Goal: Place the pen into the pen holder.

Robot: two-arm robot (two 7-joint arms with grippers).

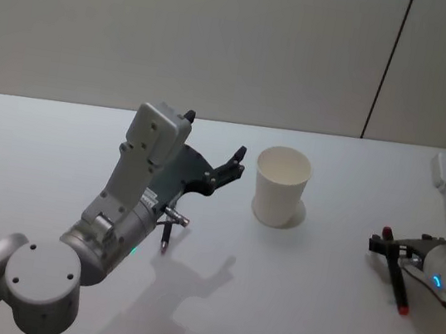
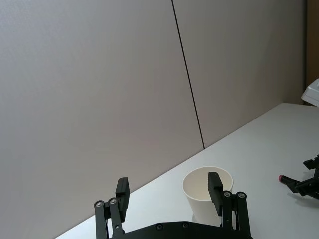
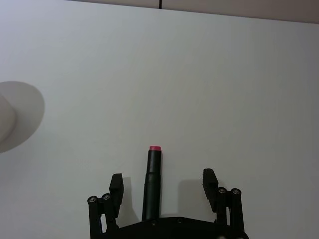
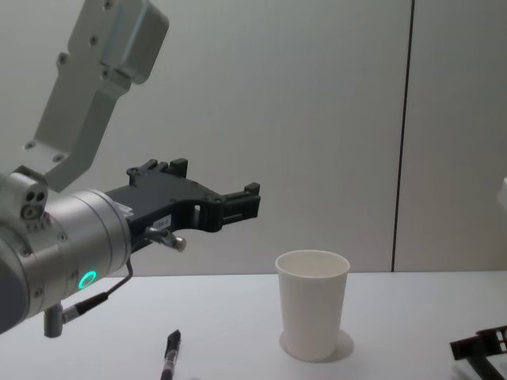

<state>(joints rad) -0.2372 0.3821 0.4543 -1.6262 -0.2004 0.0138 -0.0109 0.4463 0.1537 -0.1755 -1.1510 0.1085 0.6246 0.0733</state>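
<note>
A plain grey wall (image 1: 184, 35) is seen behind the work, split by one dark vertical seam (image 1: 387, 66). Against it is set a wide white table (image 1: 308, 331), matt and unmarked, on which soft shadows are cast. The left arm (image 1: 132, 187) is raised over the table's left half. The left gripper (image 1: 230, 166) is held in the air, well above the surface, and is turned toward the pen holder (image 1: 280, 188). Its fingers are spread wide and nothing is held between them.

The pen holder, a white paper cup with a rolled rim, is stood upright near the middle of the table with its mouth upward. The right gripper (image 3: 162, 179) is lowered to the table far to the right, well apart from the cup. Its fingers are parted, and the pen (image 3: 152, 179), black with a red end, is laid flat on the surface between them. A gap is seen on each side of it, so it is not gripped. The red end is pointed out beyond the fingertips. A second pen (image 4: 171, 355), dark, is laid on the table under the left arm, to the left of the cup and apart from it.
</note>
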